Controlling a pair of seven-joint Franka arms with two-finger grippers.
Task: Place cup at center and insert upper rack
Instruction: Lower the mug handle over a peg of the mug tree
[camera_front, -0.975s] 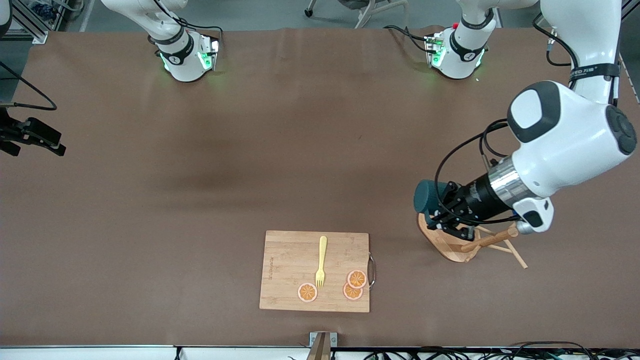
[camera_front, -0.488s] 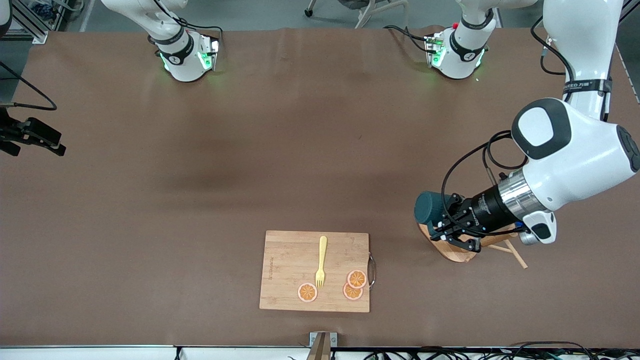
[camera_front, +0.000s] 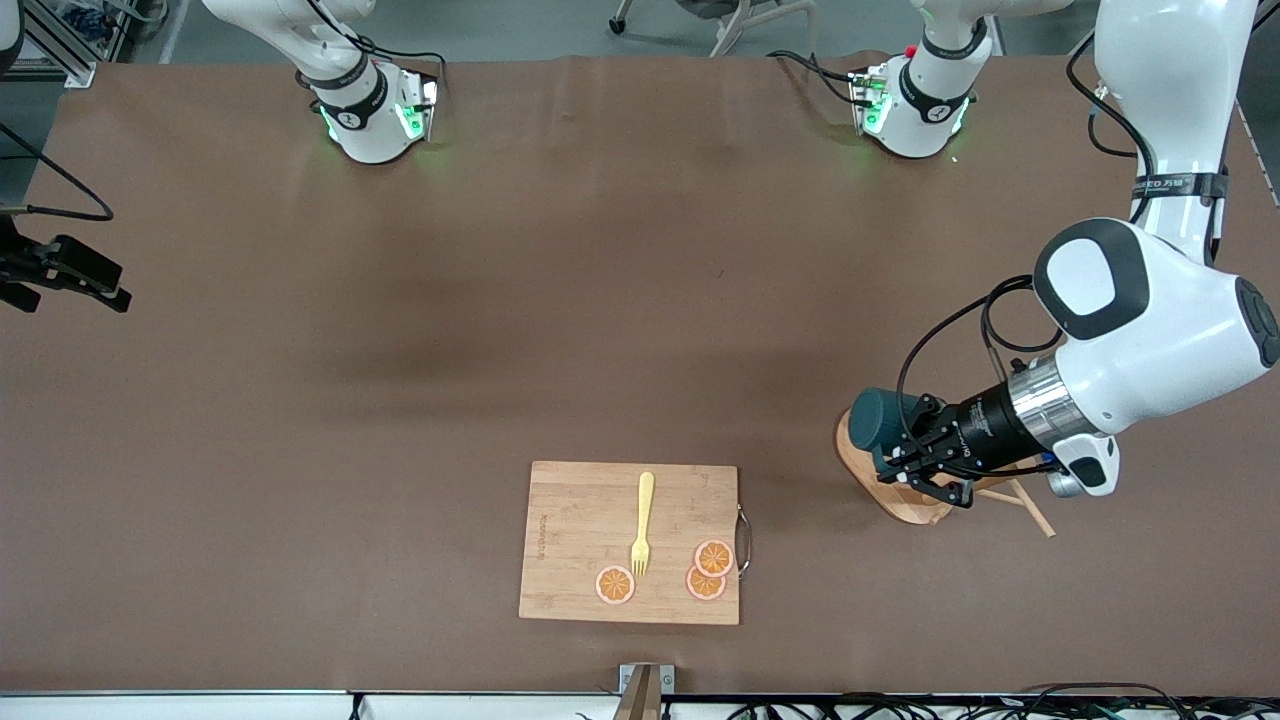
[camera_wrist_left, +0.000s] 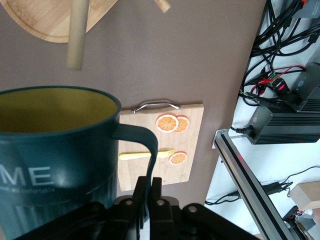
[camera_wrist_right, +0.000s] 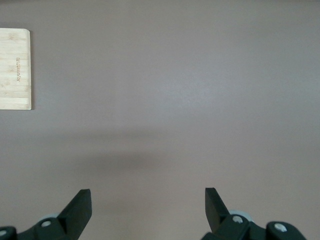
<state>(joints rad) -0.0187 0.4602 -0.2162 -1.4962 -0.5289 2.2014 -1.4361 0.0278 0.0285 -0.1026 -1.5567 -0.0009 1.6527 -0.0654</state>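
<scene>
The upper rack (camera_front: 905, 492) stands upright on the worktop (camera_front: 400, 400) toward the left arm's end, beside the cutting board (camera_front: 580, 530). Over its base, the left tool (camera_front: 905, 458) grips the cup (camera_front: 877, 420) by its handle. The right tool (camera_wrist_right: 147, 207) waits spread wide above bare worktop.

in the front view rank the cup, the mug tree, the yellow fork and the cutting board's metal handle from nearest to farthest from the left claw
1. Cup: held by its handle in the shut left claw.
2. Mug tree: directly under the claw, at the left arm's end.
3. Metal handle: on the cutting board's edge facing the mug tree.
4. Yellow fork: mid-board, farther toward the right arm's end.
</scene>
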